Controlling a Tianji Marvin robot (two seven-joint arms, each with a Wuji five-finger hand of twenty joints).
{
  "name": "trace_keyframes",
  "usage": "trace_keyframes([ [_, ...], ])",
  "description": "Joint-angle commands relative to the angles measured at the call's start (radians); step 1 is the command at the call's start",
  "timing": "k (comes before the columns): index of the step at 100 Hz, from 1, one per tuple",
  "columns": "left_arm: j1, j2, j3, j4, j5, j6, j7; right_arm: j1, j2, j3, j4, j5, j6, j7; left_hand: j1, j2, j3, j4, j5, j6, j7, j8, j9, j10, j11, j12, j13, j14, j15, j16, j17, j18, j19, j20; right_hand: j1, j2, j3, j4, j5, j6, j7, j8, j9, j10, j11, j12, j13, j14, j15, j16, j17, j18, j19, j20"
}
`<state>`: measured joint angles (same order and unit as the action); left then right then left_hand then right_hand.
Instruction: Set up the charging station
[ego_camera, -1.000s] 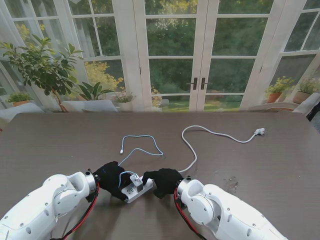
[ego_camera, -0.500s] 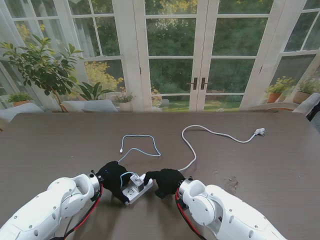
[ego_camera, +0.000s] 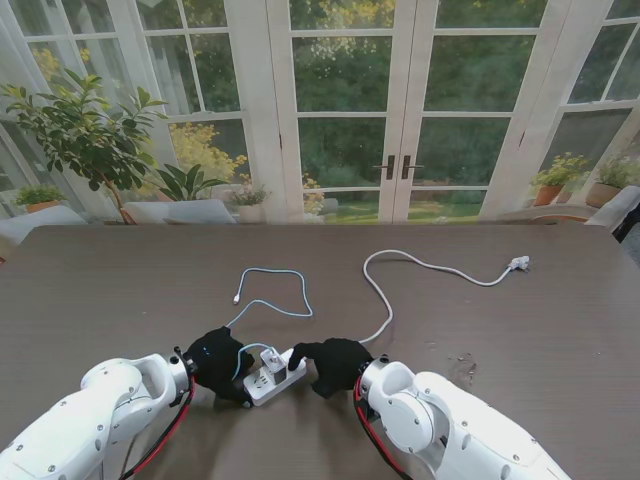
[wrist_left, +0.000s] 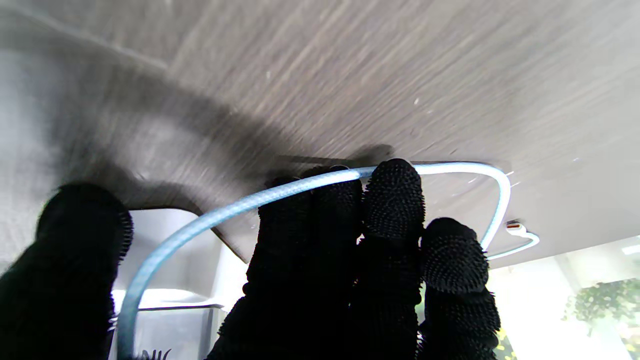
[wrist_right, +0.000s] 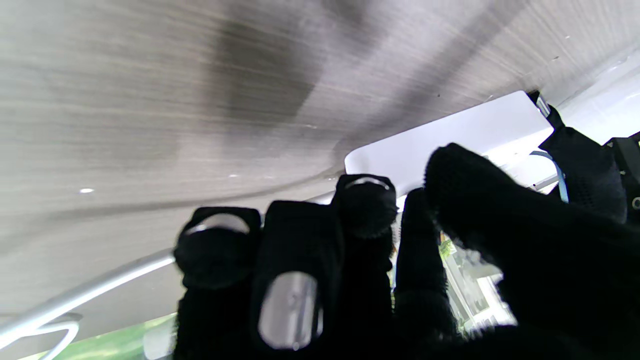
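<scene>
Both hands sit low in the stand view, near its bottom centre, with the white power strip lying between them on the desk. My left hand covers the strip's left end, fingers pressed together; the light blue cable runs across them in the left wrist view, but I cannot tell whether I am pinching it or it merely lies over them. A small charger block stands on the strip; it is in plain view between my hands. My right hand is at the strip's right end, fingers curled close, the thumb against the strip's edge; a firm hold is not clear, since the right wrist view is blurred and mostly filled by black glove. From the strip, the blue cable loops toward the frame's middle, its free end lying left of centre. The white cord curves from my right hand to its plug at the right side of the frame.
</scene>
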<state>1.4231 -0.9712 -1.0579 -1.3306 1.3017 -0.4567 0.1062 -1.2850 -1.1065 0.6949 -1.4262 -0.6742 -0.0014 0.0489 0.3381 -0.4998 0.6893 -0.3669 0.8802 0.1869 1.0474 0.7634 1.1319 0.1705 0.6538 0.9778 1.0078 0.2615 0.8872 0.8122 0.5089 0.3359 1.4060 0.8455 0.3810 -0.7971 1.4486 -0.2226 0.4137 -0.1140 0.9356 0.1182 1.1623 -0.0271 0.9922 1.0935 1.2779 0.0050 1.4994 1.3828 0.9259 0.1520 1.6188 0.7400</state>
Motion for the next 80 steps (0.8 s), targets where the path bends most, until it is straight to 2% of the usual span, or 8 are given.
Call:
trace_keyframes([
  [1, 0.051, 0.027, -0.001, 0.06, 0.018, -0.002, -0.054, -0.034, 0.016, -0.003, 0.002, -0.008, 0.006, 0.028, 0.135, -0.043, 0.197, 0.206, 0.033, -0.045, -0.385, -0.172, -0.031, -0.048, -0.089, -0.065, -0.022, 0.001, 0.008, -0.005, -0.03, 0.029, 0.031, -0.011, -0.064, 0.051, 0.068, 0.006, 0.069, 0.246, -0.314, 0.097, -0.043, 0.028, -0.047, -0.037, 0.038, 0.009, -0.056, -0.531, -0.024, 0.001, 0.059, -0.005],
  [6, 0.06, 0.028, -0.017, 0.052, 0.029, -0.01, -0.054, -0.041, 0.016, 0.005, -0.006, -0.01, 0.008, 0.024, 0.108, -0.04, 0.181, 0.22, 0.026, -0.042, -0.413, -0.174, -0.047, -0.043, -0.106, -0.075, -0.043, 0.005, -0.012, -0.01, -0.047, 0.026, 0.015, -0.014, -0.09, 0.082, 0.035, 0.039, 0.043, 0.218, -0.312, 0.096, -0.081, 0.042, -0.084, -0.076, 0.037, 0.022, -0.123, -0.564, -0.046, 0.006, 0.041, -0.003],
  [12, 0.069, 0.029, -0.033, 0.044, 0.039, -0.019, -0.054, -0.05, 0.016, 0.017, -0.019, -0.015, 0.012, 0.022, 0.096, -0.037, 0.151, 0.223, 0.019, -0.037, -0.44, -0.179, -0.061, -0.039, -0.123, -0.089, -0.058, 0.008, -0.033, -0.016, -0.061, 0.024, -0.003, -0.017, -0.156, 0.191, -0.048, 0.119, 0.017, 0.206, -0.312, 0.092, -0.126, 0.049, -0.098, -0.118, 0.036, 0.031, -0.179, -0.589, -0.069, 0.007, 0.022, 0.0],
  [24, 0.091, 0.03, -0.07, 0.019, 0.05, -0.044, -0.068, -0.072, 0.015, 0.043, -0.049, -0.017, 0.021, 0.015, 0.07, -0.028, 0.07, 0.229, -0.016, -0.015, -0.568, -0.218, -0.132, -0.01, -0.236, -0.201, -0.163, 0.044, -0.192, -0.08, -0.154, 0.036, -0.13, -0.047, -0.179, 0.24, -0.084, 0.166, 0.013, 0.201, -0.309, 0.091, -0.144, 0.059, -0.101, -0.167, 0.035, 0.046, -0.217, -0.601, -0.08, 0.012, 0.012, 0.001],
  [33, 0.108, 0.029, -0.101, -0.007, 0.053, -0.077, -0.091, -0.086, 0.015, 0.061, -0.075, -0.021, 0.034, 0.01, 0.052, -0.03, 0.027, 0.228, -0.058, 0.01, -0.678, -0.26, -0.206, 0.018, -0.36, -0.353, -0.277, 0.073, -0.388, -0.193, -0.247, 0.045, -0.302, -0.12, -0.185, 0.251, -0.092, 0.17, 0.013, 0.199, -0.309, 0.091, -0.143, 0.06, -0.101, -0.177, 0.034, 0.044, -0.219, -0.601, -0.081, 0.014, 0.011, 0.002],
  [44, 0.125, 0.027, -0.141, -0.033, 0.049, -0.123, -0.117, -0.1, 0.014, 0.079, -0.104, -0.03, 0.048, 0.005, 0.027, -0.037, -0.021, 0.226, -0.105, 0.045, -0.777, -0.307, -0.288, 0.042, -0.455, -0.491, -0.389, 0.095, -0.532, -0.299, -0.311, 0.035, -0.456, -0.198, -0.188, 0.258, -0.103, 0.178, 0.016, 0.198, -0.31, 0.09, -0.149, 0.064, -0.106, -0.195, 0.035, 0.05, -0.241, -0.609, -0.089, 0.018, 0.0, -0.001],
  [64, 0.157, 0.016, -0.214, -0.073, -0.019, -0.196, -0.18, -0.117, 0.016, 0.104, -0.142, -0.037, 0.07, 0.013, -0.038, -0.033, -0.098, 0.21, -0.186, 0.087, -0.872, -0.381, -0.396, 0.068, -0.526, -0.606, -0.499, 0.1, -0.641, -0.393, -0.375, 0.013, -0.622, -0.282, -0.19, 0.265, -0.117, 0.178, 0.018, 0.191, -0.313, 0.088, -0.163, 0.072, -0.116, -0.216, 0.034, 0.057, -0.269, -0.617, -0.099, 0.027, -0.014, -0.004],
  [80, 0.182, 0.008, -0.263, -0.093, -0.049, -0.224, -0.18, -0.125, 0.017, 0.116, -0.156, -0.036, 0.077, 0.018, -0.082, -0.013, -0.115, 0.197, -0.244, 0.114, -0.915, -0.429, -0.461, 0.083, -0.553, -0.666, -0.553, 0.107, -0.682, -0.445, -0.391, 0.013, -0.714, -0.327, -0.193, 0.27, -0.127, 0.176, 0.015, 0.19, -0.316, 0.087, -0.177, 0.074, -0.121, -0.222, 0.033, 0.056, -0.278, -0.62, -0.107, 0.028, -0.02, -0.006],
])
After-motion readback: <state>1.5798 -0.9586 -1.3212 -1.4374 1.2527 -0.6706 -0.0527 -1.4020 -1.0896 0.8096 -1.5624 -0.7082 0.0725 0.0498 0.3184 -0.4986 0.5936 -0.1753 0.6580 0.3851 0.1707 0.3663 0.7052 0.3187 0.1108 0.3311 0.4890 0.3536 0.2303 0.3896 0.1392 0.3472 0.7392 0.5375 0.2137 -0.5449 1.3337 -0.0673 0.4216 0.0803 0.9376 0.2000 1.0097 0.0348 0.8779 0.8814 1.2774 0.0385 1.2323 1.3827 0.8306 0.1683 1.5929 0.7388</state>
